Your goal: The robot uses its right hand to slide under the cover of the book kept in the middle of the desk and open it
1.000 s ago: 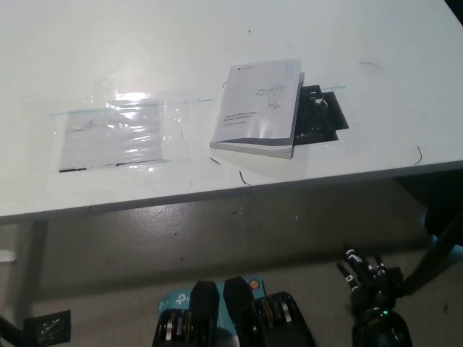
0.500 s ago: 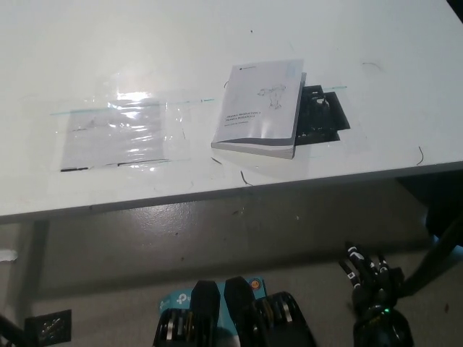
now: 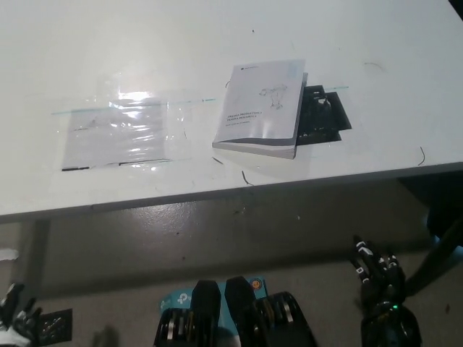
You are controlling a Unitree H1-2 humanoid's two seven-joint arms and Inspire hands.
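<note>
The right hand (image 3: 380, 278) sits low at the bottom right of the head view, below the desk's near edge and over the floor, well apart from anything on the desk. It holds nothing, and its dark fingers (image 3: 364, 258) point up and are slightly spread — a released hand.

Up and to the left of that hand, on the white desk (image 3: 217, 29), lies the book (image 3: 262, 107). It is closed and flat, its pale cover facing up with small print and a little drawing on it, and its thick page edge turned toward the near desk edge. The book is tilted a little, its top leaning to the right. Touching its near side from the hand's view — the right edge — a black sheet (image 3: 324, 117) sticks out from under or just beside it; which of the two I cannot tell.

Much further left of the right hand, a clear plastic sleeve (image 3: 116, 132) with a paper inside lies flat on the desk, well apart from the book, glare running across it.

The left hand (image 3: 16, 322) shows only at the bottom left corner, down by the floor. Just its dark fingers and part of the white hand are in view, the fingers apart and open.
</note>
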